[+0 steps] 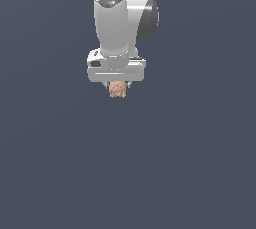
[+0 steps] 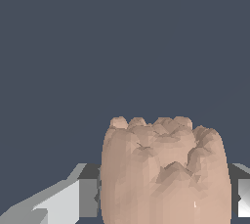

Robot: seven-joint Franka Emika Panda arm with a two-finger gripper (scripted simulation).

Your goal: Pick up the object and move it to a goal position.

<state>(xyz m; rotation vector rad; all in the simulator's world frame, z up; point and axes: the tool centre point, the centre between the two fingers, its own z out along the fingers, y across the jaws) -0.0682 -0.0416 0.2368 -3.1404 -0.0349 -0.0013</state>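
Wrist view shows the object (image 2: 163, 171) – ridged folds.

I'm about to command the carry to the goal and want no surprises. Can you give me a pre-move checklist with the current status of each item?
1. Object sits between the fingers of the gripper: ok.
2. Fingers flank the object on both sides in the wrist view: ok.
3. Grip firm enough, no slip: cannot tell.
4. Object lifted clear of any surface: cannot tell, no shadow or edge shows.
5. Goal position visible: not ok, no marker in either view.
6. Obstacles near the arm: ok, none in sight.
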